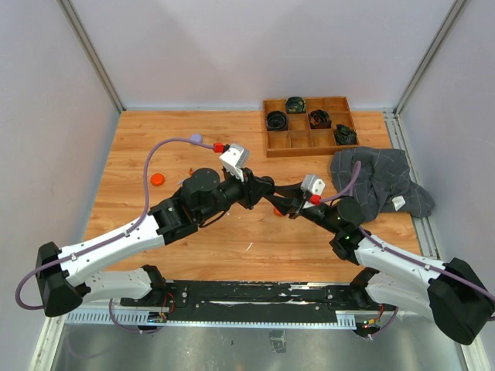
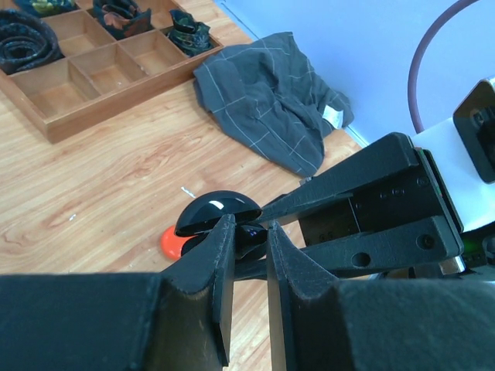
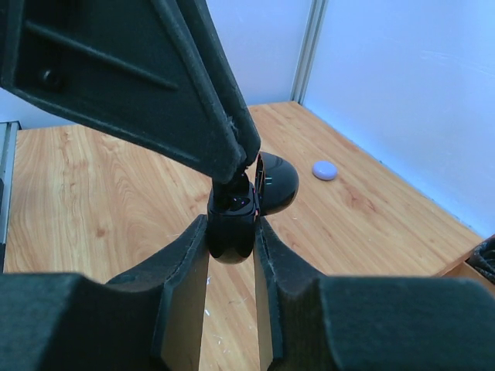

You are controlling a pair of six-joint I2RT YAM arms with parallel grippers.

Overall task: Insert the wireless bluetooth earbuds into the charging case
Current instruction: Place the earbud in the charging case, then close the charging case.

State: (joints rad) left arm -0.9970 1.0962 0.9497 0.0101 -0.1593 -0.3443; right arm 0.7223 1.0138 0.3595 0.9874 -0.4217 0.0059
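A black charging case (image 3: 232, 241) hangs above the table with its lid (image 3: 278, 182) swung open, and my right gripper (image 3: 232, 226) is shut on its body. My left gripper (image 2: 249, 232) comes in from the opposite side. Its fingers (image 3: 193, 116) pinch a small black earbud (image 2: 252, 239) right at the case's open mouth, under the glossy lid (image 2: 216, 210). In the top view both grippers meet mid-table, left (image 1: 271, 198) and right (image 1: 285, 205). How deep the earbud sits in the case is hidden.
An orange round case (image 2: 172, 244) lies on the table under the grippers, another orange one (image 1: 158, 179) at the left, and a lilac one (image 3: 324, 170) farther back. A wooden compartment tray (image 1: 280, 144) holds rolled-up dark cloths. A grey cloth (image 1: 380, 182) lies at the right.
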